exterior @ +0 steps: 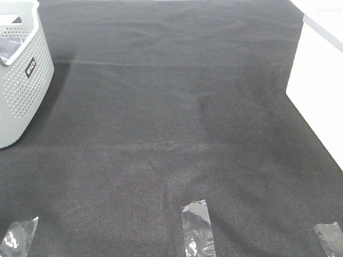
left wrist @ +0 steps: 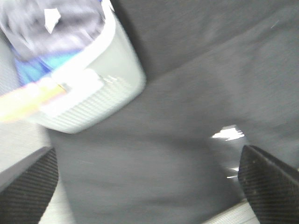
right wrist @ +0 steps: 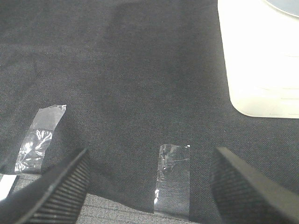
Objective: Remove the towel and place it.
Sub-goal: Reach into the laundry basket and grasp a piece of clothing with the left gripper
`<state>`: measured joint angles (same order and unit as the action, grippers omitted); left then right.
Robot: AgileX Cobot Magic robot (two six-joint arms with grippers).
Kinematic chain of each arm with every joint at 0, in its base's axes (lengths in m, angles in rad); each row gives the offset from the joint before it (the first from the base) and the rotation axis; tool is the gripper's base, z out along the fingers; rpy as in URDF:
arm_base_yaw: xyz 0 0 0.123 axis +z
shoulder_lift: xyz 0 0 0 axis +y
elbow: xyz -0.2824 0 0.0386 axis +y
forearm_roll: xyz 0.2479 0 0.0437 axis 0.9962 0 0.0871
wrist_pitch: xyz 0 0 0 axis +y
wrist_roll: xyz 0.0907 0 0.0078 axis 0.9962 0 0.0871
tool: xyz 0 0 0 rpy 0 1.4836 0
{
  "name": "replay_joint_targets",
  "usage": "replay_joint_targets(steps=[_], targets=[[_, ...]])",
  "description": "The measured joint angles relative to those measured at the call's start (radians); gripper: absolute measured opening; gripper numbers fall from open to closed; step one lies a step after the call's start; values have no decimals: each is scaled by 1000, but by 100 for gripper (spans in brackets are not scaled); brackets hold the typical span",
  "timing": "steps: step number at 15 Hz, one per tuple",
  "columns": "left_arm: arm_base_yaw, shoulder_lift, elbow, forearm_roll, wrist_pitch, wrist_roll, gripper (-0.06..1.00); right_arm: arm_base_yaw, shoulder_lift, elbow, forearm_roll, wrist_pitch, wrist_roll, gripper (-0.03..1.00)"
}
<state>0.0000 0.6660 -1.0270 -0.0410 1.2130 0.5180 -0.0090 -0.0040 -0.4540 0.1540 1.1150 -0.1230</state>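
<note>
The black mat [exterior: 171, 118] is covering most of the table. It is looking flat and a bit fuzzy, like woven cloth, with faint fold lines running across it.

A white plastic basket [exterior: 21, 91] is sitting on the far left corner of the mat. Its walls are full of tiny round holes and its corners are rounded. A small dark label is sticking to its side. The towel [left wrist: 70, 39] is lying bunched up inside this basket, soft and grey-purple. The left wrist picture is too blurry to show its hem. A blue patch [left wrist: 35, 70] is showing under the towel, too smeared to name.

A big smooth white block [exterior: 319, 91] is standing along the right edge of the mat, and its near corner is rounded. Shiny clear tape strips [exterior: 198, 227] are lying flat along the near edge of the mat, a little crinkled.

The left gripper [left wrist: 147, 158] is hanging over the mat close to the basket. Its black bumpy fingers [left wrist: 28, 186] are spreading wide apart and are holding nothing. The right gripper [right wrist: 152, 156] is hanging over the near edge of the mat. Its ridged dark fingers [right wrist: 60, 186] are spreading apart too, with nothing between them, and one tape strip is lying below the gap.

Between the basket and the white block, the wide middle of the mat is giving lots of room to move.
</note>
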Motion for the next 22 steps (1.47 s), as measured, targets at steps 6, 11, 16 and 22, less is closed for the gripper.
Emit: replay_joint_targets(steps=[6, 11, 16, 22], targets=[[0, 607, -395, 248, 3, 218, 99, 0, 0, 0, 0, 0, 0, 71], [46, 1002, -695, 317, 3, 332, 99, 0, 0, 0, 0, 0, 0, 71], [105, 1269, -929, 349, 1, 465, 99, 0, 0, 0, 0, 0, 0, 71], [105, 1479, -940, 401, -167, 559, 98, 0, 0, 0, 0, 0, 0, 71]])
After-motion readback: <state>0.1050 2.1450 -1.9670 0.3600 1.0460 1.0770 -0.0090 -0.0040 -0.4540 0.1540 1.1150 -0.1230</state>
